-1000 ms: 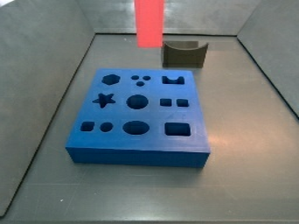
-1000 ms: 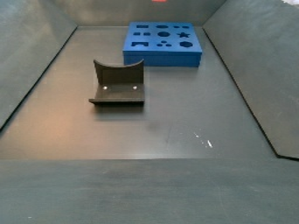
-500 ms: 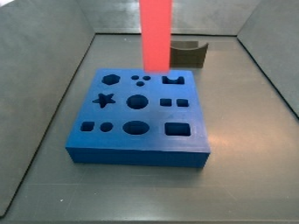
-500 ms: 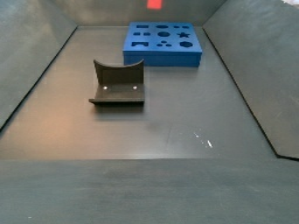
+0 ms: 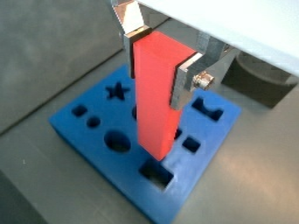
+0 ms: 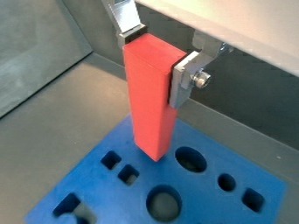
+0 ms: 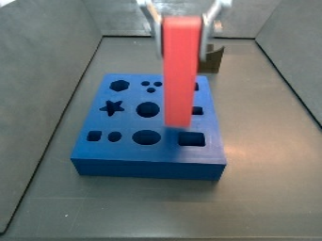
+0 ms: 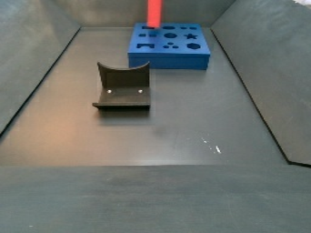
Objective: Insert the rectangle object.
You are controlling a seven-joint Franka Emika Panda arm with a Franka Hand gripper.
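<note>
Claw (image 5: 158, 54) clamped on the upper end of the rectangle object (image 5: 156, 105), silver fingers (image 6: 187, 77) pressed against opposite faces. Held upright above the blue board (image 7: 149, 130), lower end hanging just over its holes, not yet in one. Beyond the board on the table (image 8: 183, 127), a dark olive curved block (image 8: 123, 86).

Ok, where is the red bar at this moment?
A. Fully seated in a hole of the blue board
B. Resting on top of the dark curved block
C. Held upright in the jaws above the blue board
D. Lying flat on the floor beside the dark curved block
C: the gripper clamps the red bar upright, its lower end hanging over the blue board, not seated in any hole.
</note>
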